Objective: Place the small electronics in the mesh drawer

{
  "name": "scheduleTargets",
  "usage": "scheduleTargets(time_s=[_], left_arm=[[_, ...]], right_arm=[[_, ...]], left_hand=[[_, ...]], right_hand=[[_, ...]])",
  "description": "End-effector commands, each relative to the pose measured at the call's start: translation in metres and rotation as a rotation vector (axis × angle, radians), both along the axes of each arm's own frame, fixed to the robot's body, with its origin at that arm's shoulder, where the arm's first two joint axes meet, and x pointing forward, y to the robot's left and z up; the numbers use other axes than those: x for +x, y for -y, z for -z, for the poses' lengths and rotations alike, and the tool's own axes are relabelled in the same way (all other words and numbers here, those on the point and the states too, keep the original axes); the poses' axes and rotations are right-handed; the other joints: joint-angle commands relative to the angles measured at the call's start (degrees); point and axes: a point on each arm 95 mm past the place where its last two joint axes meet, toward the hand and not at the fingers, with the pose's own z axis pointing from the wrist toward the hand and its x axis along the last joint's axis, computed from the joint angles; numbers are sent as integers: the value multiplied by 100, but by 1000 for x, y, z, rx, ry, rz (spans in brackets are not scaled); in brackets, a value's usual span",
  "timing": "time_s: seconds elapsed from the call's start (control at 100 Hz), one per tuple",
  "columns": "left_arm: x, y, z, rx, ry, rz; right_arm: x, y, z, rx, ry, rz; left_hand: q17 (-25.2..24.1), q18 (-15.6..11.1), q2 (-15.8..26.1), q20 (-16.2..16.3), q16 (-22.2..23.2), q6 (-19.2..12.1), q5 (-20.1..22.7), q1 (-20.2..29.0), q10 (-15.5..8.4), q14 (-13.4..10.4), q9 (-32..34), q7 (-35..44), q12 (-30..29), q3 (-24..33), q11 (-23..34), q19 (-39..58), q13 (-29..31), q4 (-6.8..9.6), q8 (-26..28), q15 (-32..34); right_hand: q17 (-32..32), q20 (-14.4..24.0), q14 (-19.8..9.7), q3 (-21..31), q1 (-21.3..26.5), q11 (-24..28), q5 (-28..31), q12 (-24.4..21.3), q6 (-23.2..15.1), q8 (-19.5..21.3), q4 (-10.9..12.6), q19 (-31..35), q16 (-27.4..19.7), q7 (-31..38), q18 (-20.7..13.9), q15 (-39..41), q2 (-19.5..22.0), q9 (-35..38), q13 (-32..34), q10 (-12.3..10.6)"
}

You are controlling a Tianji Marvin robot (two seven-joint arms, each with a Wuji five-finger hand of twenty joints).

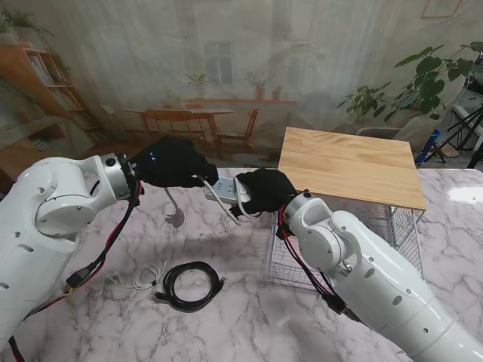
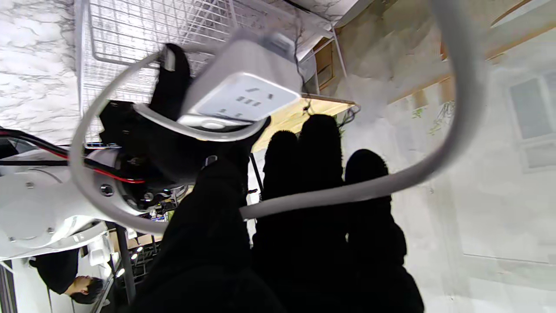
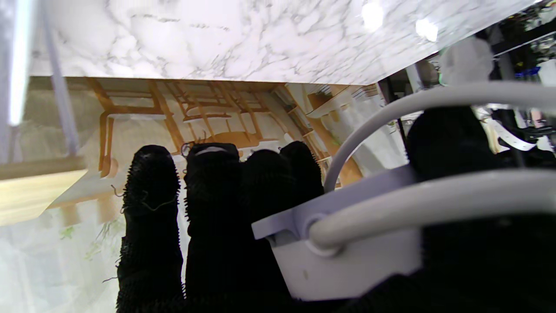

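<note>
While both hands meet above the marble table [image 1: 90, 332], a white power strip [image 1: 224, 189] hangs between them.
Mesh drawer [image 1: 404, 226] sits right; right hand [image 1: 266, 190] grips the strip, left hand [image 1: 172, 161] closes around its cord [image 1: 215, 195]; black cable [image 1: 190, 285] coiled nearer me.

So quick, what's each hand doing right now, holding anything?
Left hand: closed on the power strip's white cord.
Right hand: closed on the white power strip, held off the table.
</note>
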Motion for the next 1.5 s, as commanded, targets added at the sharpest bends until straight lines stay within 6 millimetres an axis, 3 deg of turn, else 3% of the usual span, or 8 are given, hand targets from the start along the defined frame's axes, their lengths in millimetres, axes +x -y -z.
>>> scheduleTargets(time_s=[0.0,0.38,0.76,1.21,1.49], left_arm=[[6,3,-6,4,-9,-17],[33,27,3,88,-54,-67],[61,34,19,141,-132,-143],[65,37,34,166,-209,-129],[66,43,47,269,-266,-112]], right_arm=[[-6,-7,3,0,-9,-27],[-14,-22,7,86,-72,-70],[-24,-26,6,191,-136,-123],[-37,-34,-8,364,-133,-165],[-36,-31,-17,434,-95,-136]], left_hand=[[-112,-18,341,184,90,-303,35,475,176,230,146,170,68,149,89,125,-62,33,184,148],[-101,-37,334,261,214,-315,58,475,166,169,161,91,158,125,123,151,-31,41,175,209],[-158,-36,404,319,293,-418,44,475,129,118,129,82,274,34,191,153,-45,43,183,250],[-157,-3,470,461,517,-496,-5,475,120,116,139,158,623,-7,330,320,-8,26,355,567],[-239,94,558,559,645,-603,-71,474,57,144,19,223,872,-51,433,400,-30,22,464,708]], right_hand=[[12,67,-364,1656,1298,534,462,-27,-1434,-63,-99,93,60,519,115,444,911,604,173,-418],[39,67,-367,1681,1287,528,459,-31,-1427,-61,-103,104,54,519,112,445,902,620,188,-439],[44,62,-383,1694,1270,520,453,-32,-1481,-57,-109,100,47,530,95,433,895,614,176,-459],[91,57,-415,1705,1245,510,451,-31,-1545,-60,-115,106,48,547,86,439,880,618,185,-486],[121,55,-441,1710,1243,510,440,-28,-1563,-65,-118,109,55,562,81,458,879,618,197,-507]])
